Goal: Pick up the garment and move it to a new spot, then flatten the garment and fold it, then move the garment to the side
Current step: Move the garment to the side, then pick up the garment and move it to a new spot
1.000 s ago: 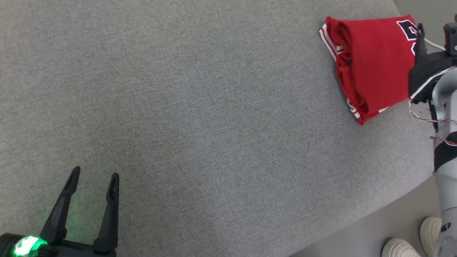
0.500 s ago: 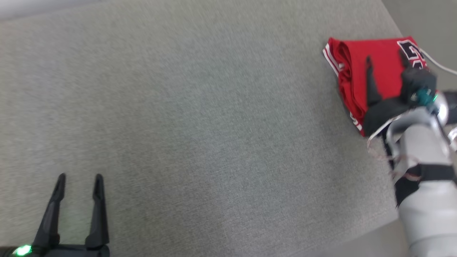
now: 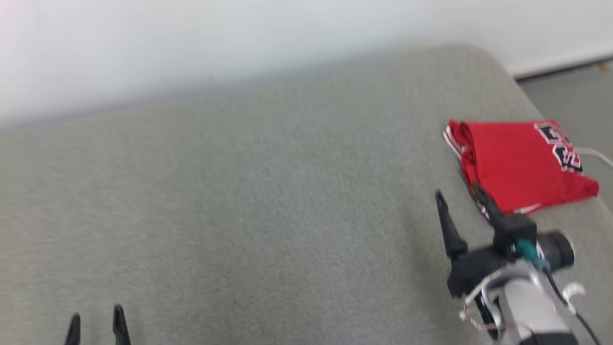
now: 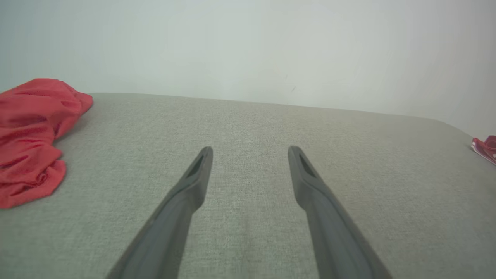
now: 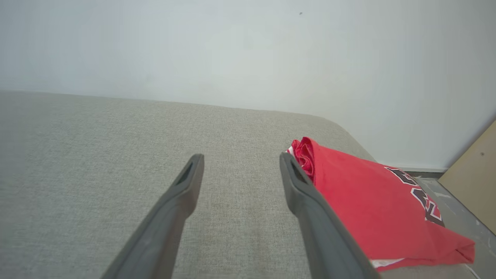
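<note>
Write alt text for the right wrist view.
A folded red jersey lies on the right of a gray fabric surface, just beside the open, empty right hand, whose two dark fingers point across the surface. A plain white wall stands behind.

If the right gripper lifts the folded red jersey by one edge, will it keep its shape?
Probably not: the folded red jersey shows soft rolled layers, so it would likely flop open. It looks thin, hence light. Pushed, it may bunch on the textured grey cloth surface.
</note>
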Motion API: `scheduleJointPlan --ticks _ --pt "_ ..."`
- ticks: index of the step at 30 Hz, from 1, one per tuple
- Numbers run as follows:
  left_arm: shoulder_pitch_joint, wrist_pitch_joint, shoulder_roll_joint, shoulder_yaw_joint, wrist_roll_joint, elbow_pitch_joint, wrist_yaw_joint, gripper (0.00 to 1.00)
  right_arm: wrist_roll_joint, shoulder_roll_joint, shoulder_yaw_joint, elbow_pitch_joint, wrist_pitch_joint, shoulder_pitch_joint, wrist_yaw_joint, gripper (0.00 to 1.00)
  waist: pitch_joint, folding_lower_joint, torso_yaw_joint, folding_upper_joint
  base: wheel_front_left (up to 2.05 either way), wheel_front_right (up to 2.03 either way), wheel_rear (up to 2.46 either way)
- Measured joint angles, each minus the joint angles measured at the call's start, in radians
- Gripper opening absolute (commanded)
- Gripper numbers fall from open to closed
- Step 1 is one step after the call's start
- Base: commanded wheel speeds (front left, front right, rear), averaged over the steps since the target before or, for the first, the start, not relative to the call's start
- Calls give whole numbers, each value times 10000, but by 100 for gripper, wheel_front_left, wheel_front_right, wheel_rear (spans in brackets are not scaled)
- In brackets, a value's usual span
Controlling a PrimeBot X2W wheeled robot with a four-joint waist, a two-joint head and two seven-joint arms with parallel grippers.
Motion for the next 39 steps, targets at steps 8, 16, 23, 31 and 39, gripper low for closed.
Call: scheduleJointPlan --ticks 8,16,23,31,39 --pt "476 2 -130 65 150 928 13 100 514 286 -105 -963 98 1745 0 100 -1362 -2 606 -1 0 0 0" --pt "702 0 -155 230 173 1496 -153 100 481 614 23 -1365 199 2661 0 100 -2097 0 1265 1 0 0 0" --pt "728 0 -159 161 102 1795 -313 100 370 700 -261 -1473 249 3190 0 100 -2334 2 1653 1 0 0 0" --pt "746 0 -159 192 27 1687 -401 100 318 771 -497 -1549 242 3486 0 100 -2411 2 1782 2 0 0 0" --pt "743 0 -159 190 2 1618 -414 100 320 826 -472 -1645 253 3512 0 100 -2358 3 1724 2 0 0 0"
